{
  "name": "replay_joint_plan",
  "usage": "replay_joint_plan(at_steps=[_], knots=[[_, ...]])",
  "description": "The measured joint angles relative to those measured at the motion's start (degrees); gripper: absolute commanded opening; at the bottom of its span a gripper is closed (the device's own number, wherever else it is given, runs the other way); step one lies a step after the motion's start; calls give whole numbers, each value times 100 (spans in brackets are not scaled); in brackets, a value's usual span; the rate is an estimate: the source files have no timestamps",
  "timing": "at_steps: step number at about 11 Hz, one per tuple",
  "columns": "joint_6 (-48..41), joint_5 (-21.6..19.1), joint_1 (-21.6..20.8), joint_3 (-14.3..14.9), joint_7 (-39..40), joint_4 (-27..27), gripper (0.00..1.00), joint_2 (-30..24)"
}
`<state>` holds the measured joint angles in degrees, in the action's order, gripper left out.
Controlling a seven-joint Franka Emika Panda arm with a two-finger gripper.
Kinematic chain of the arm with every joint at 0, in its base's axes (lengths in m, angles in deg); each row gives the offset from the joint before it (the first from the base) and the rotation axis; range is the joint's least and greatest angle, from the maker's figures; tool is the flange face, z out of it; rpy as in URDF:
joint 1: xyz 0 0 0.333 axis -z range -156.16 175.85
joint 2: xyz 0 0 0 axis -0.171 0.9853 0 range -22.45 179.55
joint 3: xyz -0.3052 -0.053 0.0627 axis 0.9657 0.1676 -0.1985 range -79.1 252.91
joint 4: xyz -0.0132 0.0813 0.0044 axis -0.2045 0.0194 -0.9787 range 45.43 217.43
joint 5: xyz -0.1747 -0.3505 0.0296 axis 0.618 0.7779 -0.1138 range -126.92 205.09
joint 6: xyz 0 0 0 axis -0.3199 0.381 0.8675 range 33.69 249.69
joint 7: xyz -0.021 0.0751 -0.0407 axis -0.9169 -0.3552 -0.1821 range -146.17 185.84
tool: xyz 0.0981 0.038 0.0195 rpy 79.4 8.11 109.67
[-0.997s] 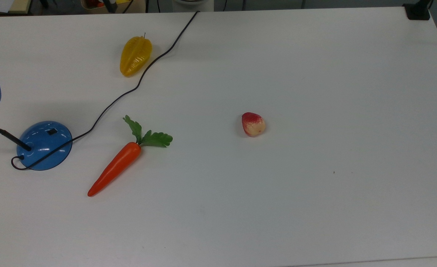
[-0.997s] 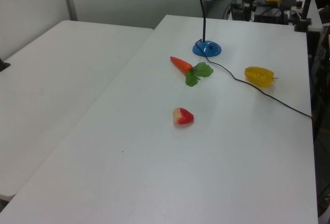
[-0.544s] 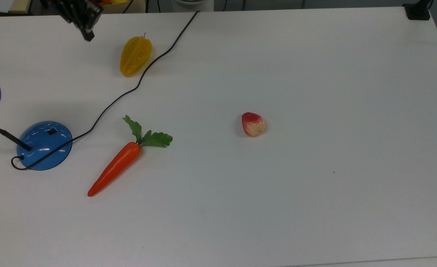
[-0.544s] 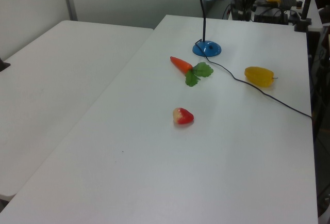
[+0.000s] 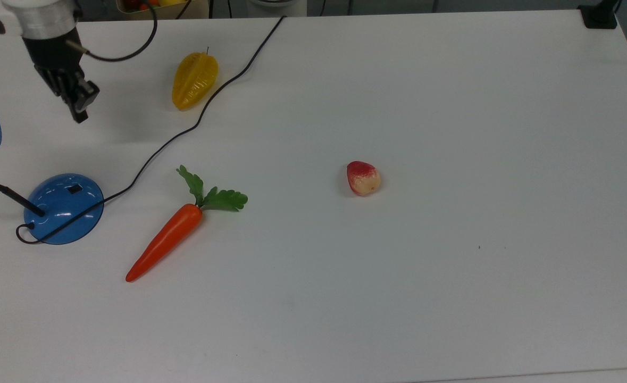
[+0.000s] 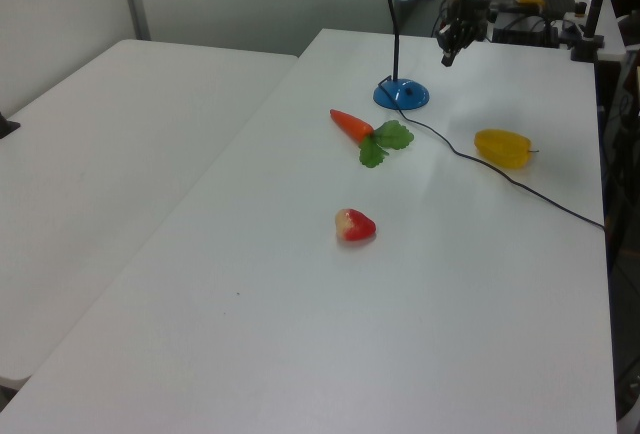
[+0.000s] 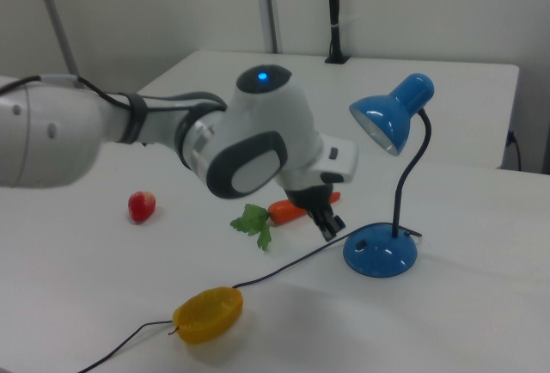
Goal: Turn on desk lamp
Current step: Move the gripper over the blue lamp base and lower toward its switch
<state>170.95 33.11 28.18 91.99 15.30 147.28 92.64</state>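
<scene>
1. The desk lamp [image 5: 63, 208] sits on the white table [image 5: 451, 292] at the top view's left edge, unlit, its switch [image 5: 74, 188] on the dome.
2. Your gripper [image 5: 81, 109] hovers near it, fingers apparently pressed together, though that's hard to confirm.
3. The glossy base looks slippery and light; press the switch straight down, don't grasp.

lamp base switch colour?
Black, a small rectangle on the glossy blue dome base; clearest in the top view.
</scene>
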Motion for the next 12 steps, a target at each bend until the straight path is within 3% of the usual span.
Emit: replay_joint_plan(at_steps=[5,12], knots=[[1553,0,109,0,-252,-30,0,780],[2299,0,22,-22,-845,-364,0,1248]])
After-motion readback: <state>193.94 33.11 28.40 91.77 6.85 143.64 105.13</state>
